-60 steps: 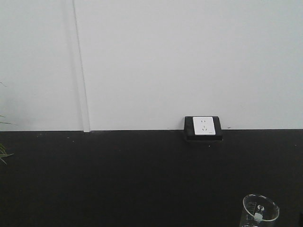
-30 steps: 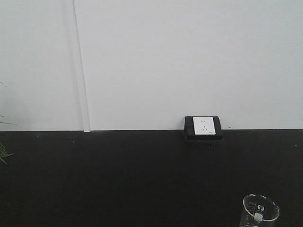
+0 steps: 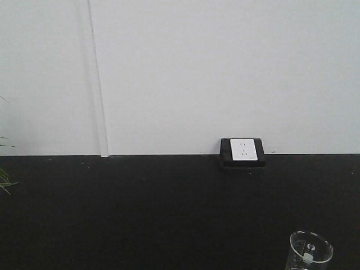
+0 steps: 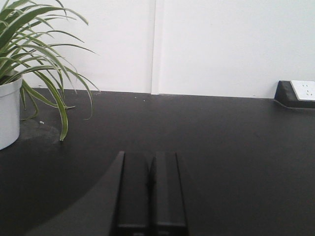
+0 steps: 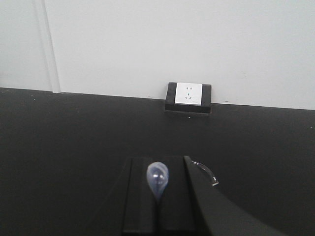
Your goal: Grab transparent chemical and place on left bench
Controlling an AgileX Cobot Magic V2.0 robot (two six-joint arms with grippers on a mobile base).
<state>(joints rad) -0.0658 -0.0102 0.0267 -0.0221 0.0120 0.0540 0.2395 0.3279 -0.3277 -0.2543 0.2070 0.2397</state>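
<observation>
The transparent chemical, a clear glass beaker (image 3: 310,250) with white marks and a pipette inside, shows at the bottom right edge of the front view, cut off by the frame. In the right wrist view my right gripper (image 5: 158,160) has its jaws together. The pipette's translucent bulb (image 5: 157,179) sits over their seam and part of the beaker rim (image 5: 204,172) curves out to the right of them. My left gripper (image 4: 150,153) is shut and empty over the black counter (image 4: 221,147). The left bench with three white bins is out of view.
A white wall socket (image 3: 244,150) in a black box sits where the black counter meets the white wall; it also shows in the right wrist view (image 5: 189,93) and the left wrist view (image 4: 302,90). A green plant (image 4: 29,54) in a white pot (image 4: 7,113) stands at the left.
The whole front view has shifted a little: socket and wall seam have moved slightly right, and the beaker sits slightly further right in the frame.
</observation>
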